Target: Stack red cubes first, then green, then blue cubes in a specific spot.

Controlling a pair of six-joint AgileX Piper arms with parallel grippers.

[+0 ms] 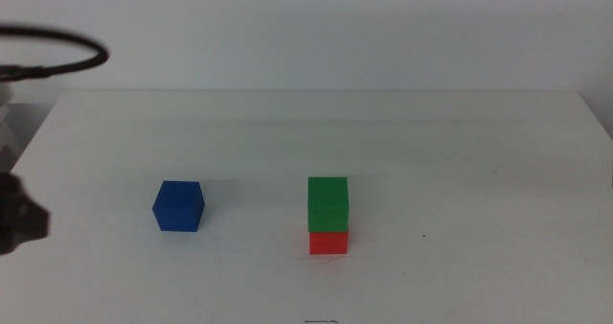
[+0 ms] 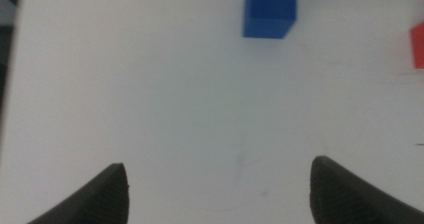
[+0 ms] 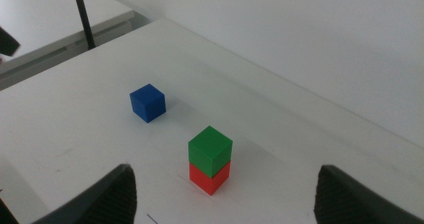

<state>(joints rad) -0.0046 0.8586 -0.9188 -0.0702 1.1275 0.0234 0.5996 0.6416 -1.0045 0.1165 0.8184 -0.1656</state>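
Overhead, left gripper (image 2: 218, 191) spread wide above bare table (image 2: 165, 105), blue cube (image 2: 269, 12) ahead.

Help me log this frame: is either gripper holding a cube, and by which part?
Nothing is held. Both the left gripper and right gripper are open and empty. The green cube sits on the red cube; the blue cube lies apart.

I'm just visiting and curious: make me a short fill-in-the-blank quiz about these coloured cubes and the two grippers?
1. The green cube sits on top of the ____ cube.
2. The cube standing alone on the table is ____.
3. The left gripper and right gripper both have their jaws ____.

Missing words: red; blue; open
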